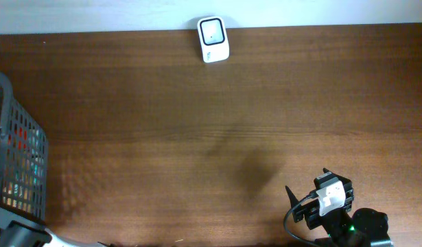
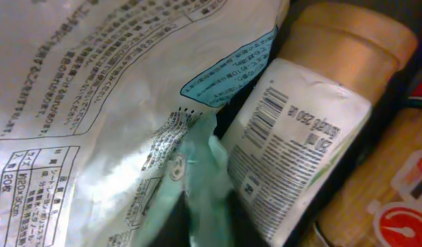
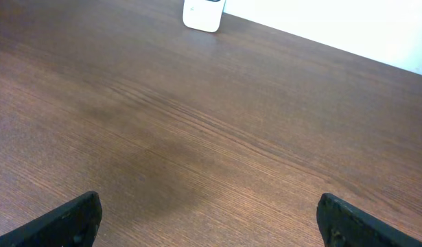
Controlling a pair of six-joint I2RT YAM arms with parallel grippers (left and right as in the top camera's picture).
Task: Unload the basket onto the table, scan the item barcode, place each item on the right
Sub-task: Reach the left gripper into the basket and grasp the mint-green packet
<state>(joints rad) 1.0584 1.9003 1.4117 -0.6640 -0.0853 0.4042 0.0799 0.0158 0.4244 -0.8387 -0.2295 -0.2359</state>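
In the left wrist view a silvery white pouch (image 2: 94,103) printed with Japanese text fills the left part of the frame, its teal edge (image 2: 207,178) running down to the bottom. My left gripper (image 2: 212,230) is shut on that teal edge, with the dark fingers on either side of it. Next to the pouch lies a bottle (image 2: 300,137) with a tan cap and a barcode on its white label. The white scanner (image 1: 213,39) stands at the table's far edge, also in the right wrist view as the scanner (image 3: 202,14). My right gripper (image 1: 327,195) (image 3: 211,219) stands open over bare wood, nothing between its fingers (image 3: 73,219).
A grey mesh basket (image 1: 5,103) with colourful packages stands at the table's left edge, and my left arm (image 1: 18,233) reaches in from the bottom left. An orange package (image 2: 396,199) lies beside the bottle.
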